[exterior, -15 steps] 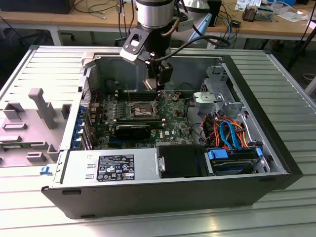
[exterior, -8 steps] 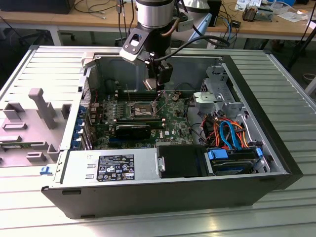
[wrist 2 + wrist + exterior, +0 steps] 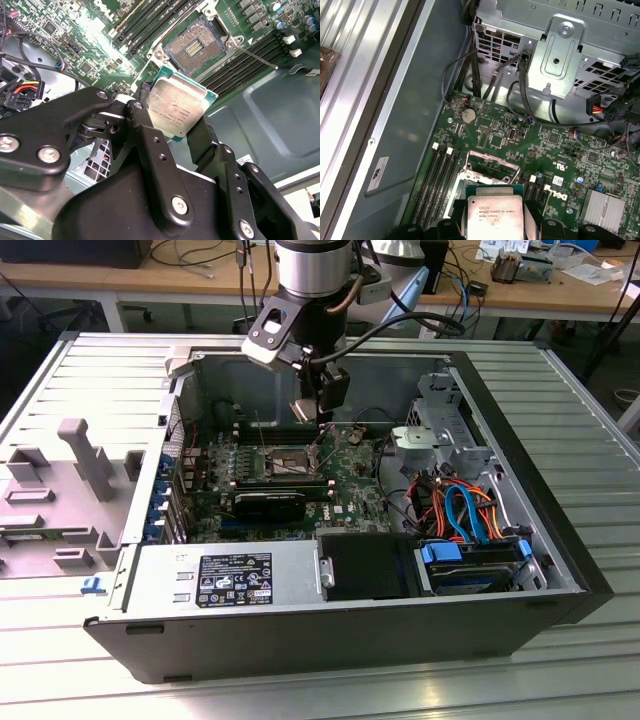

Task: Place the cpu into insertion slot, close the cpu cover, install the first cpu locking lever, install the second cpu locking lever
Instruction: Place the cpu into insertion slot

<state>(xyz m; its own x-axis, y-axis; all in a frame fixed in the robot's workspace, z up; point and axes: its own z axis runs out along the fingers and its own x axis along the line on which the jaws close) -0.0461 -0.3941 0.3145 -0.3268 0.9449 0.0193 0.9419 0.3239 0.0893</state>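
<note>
Gripping the chip [image 3: 176, 106] by two opposite edges, the pincer [image 3: 172, 125] is closed on it and hangs inside the open computer case [image 3: 300, 640]. The green board [image 3: 100, 45] on the case floor lies below the pincer. Just beyond the fingertips in the second wrist view sits the socket [image 3: 192, 47], its dark centre bare, so the chip is not yet seated. A thin wire lever [image 3: 255, 56] sticks out past it. In the first wrist view the silver cover [image 3: 489, 177] shows just ahead of the held chip, apparently swung open.

The chip looks light, thin and stiff, with a smooth metal top that probably slides easily against the black fingers [image 3: 145, 130]. Its underside and the fine contacts in the socket are likely the fragile parts. The green rim edges, where the pincer has it now, seem the right place to hold it.

As for writing, large white lettering is printed on the board beside the pincer, small dark print runs across the chip's top, and a black-and-white label [image 3: 235, 580] sits on the power box well clear of the pincer.
</note>
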